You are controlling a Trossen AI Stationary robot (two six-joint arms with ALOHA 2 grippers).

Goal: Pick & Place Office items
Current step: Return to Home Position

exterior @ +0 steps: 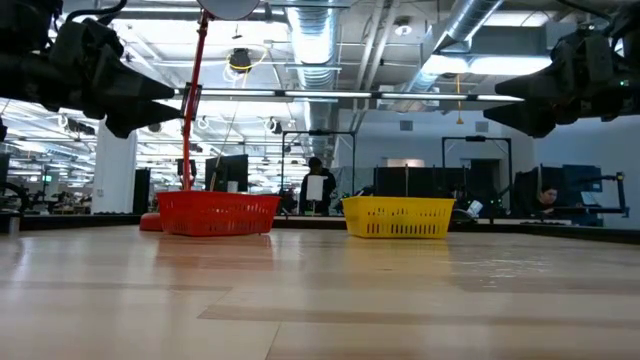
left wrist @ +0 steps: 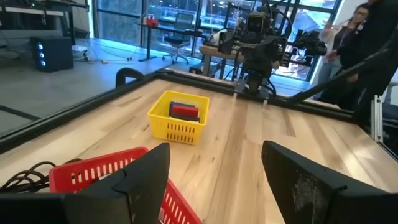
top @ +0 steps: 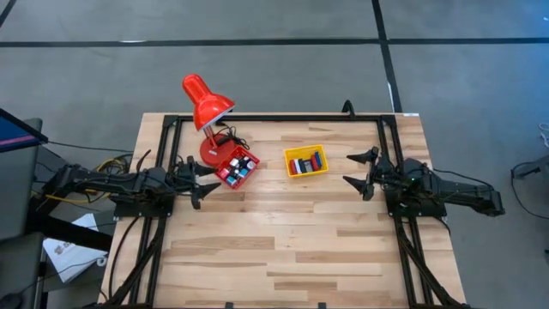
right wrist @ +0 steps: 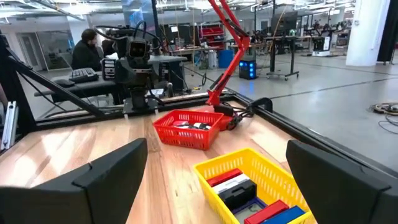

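We looked down on a pale wood-plank table. At its 9 o'clock the left pincer hung clear of the wood, its two dark, wedge-shaped fingers partly open and holding nothing. Just beside it, at its 2 o'clock, sat the red basket, a small slotted plastic box turned askew. It held a jumble of items: tiny blocky pieces in white, black, cyan and red. We could not tell which way those pointed. The lamp, glossy red with a cone shade, stood with its round base just beside that basket, at its 10 o'clock.

Nearer the table's middle was the yellow basket, of the same slotted plastic, with its long side running from 9 to 3. Its items were flat bars in black, red, white and blue, lying side by side. Their long axes ran across the basket, about 12 to 6.

The right pincer hovered at the table's 3 o'clock, fingers wide apart and empty. The yellow basket lay near it at its 9 o'clock, not touching.
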